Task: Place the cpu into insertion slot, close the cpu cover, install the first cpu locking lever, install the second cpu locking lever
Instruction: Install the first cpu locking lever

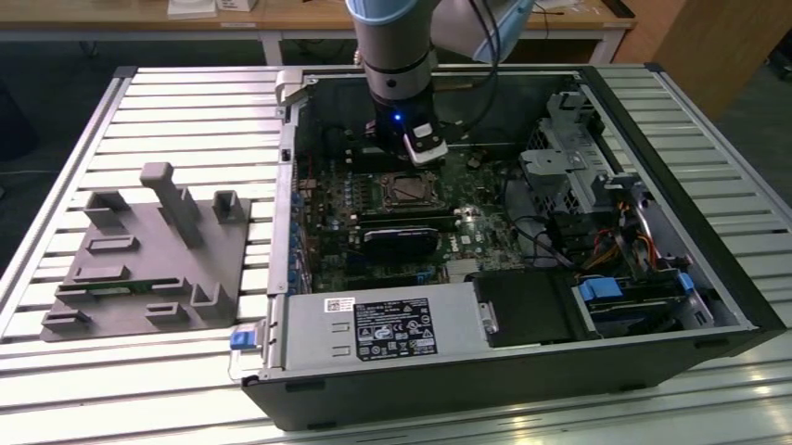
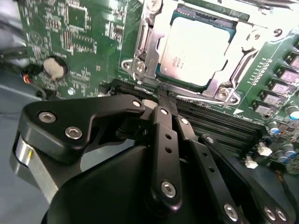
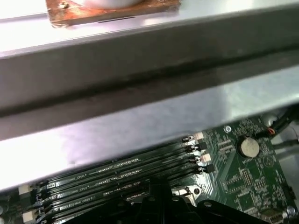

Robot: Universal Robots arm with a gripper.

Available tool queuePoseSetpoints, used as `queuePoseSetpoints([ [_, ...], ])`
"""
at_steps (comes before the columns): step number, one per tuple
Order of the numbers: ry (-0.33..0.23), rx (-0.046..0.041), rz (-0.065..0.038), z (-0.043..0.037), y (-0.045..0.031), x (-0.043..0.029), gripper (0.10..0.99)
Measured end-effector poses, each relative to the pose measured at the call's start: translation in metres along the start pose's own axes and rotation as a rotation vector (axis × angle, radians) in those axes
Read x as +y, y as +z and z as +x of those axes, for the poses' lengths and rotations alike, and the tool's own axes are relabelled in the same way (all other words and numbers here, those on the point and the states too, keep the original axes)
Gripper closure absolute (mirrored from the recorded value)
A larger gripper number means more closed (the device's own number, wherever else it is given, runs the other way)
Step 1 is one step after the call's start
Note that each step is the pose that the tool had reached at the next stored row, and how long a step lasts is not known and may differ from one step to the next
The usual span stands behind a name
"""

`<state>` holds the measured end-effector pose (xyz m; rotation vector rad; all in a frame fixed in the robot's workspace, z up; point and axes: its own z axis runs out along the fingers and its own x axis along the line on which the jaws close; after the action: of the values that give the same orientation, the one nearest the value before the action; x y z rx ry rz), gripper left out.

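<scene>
Silvery cpu [image 2: 194, 49] sits in its socket [image 2: 223, 93] mid-motherboard [image 2: 79, 42], with the cpu cover [image 2: 142, 44] seemingly down around it. Gripper [image 2: 160, 93] is closed and empty, tips just beside the socket. Likely the first locking lever step, which calls for a precise, firm push.

Counts: one computer case [image 1: 495, 380], one cpu [image 2: 194, 49], one coin cell [image 2: 55, 67], one memory stick [image 3: 117, 179], one power supply [image 1: 384, 329], one grey fixture [image 1: 148, 255], one arm [image 1: 396, 46], one surface [image 1: 124, 371].
</scene>
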<state>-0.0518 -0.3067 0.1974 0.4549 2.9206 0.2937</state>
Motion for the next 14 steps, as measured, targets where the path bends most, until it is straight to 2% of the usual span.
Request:
queuePoseSetpoints([
  [10, 0.11, -0.0288, 0.026, 0.0006, 0.0044, -0.001, 0.98],
  [14, 0.118, -0.0309, 0.028, 0.0006, 0.0044, -0.001, 0.98],
])
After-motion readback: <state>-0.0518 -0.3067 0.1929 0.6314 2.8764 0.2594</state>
